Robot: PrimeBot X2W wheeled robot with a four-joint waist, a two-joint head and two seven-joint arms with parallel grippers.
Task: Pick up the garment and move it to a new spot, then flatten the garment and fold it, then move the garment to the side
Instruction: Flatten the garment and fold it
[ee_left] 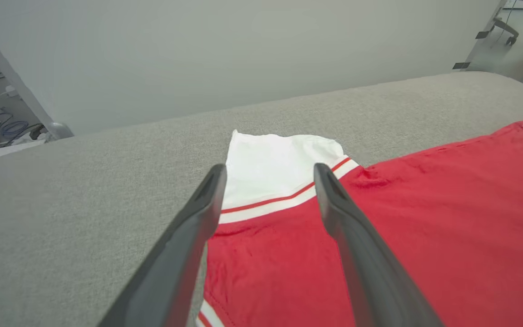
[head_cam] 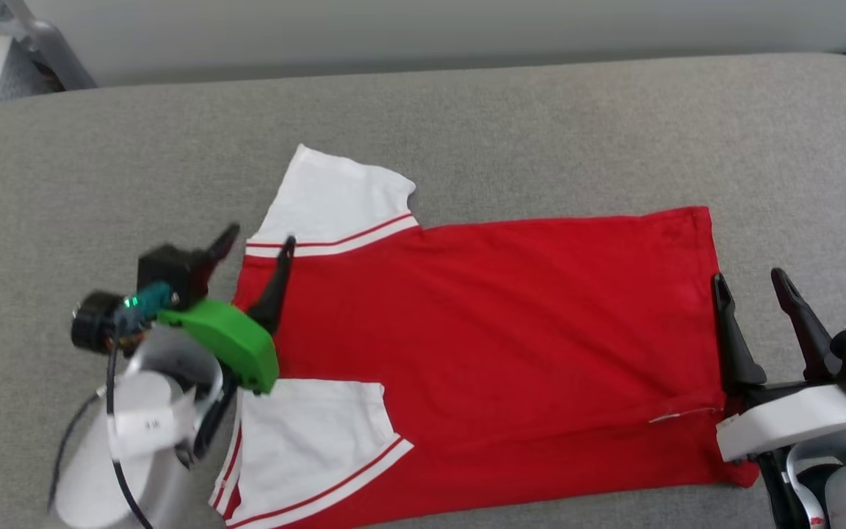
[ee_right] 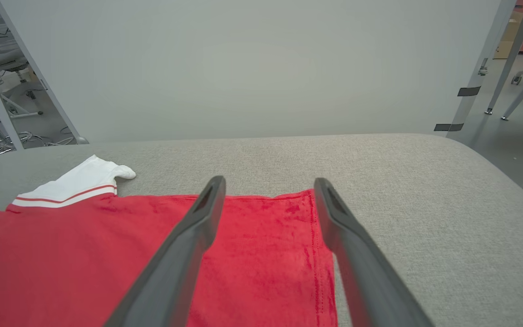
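Observation:
The garment lies flat on the grey padded surface with its near side and near sleeve folded in over the body, a red T-shirt with white sleeves and red-and-white trim, collar end to the left and hem to the right. No lettering shows on the side facing up. My left gripper is open above the shoulder by the far sleeve, nothing between its fingers. My right gripper is open over the hem edge, one finger above the red cloth and one past it over the grey surface.
The grey padded surface runs wide beyond the shirt, with room at the back and on both sides. A pale wall stands behind it. Metal frame legs and chairs stand on the floor off to the sides.

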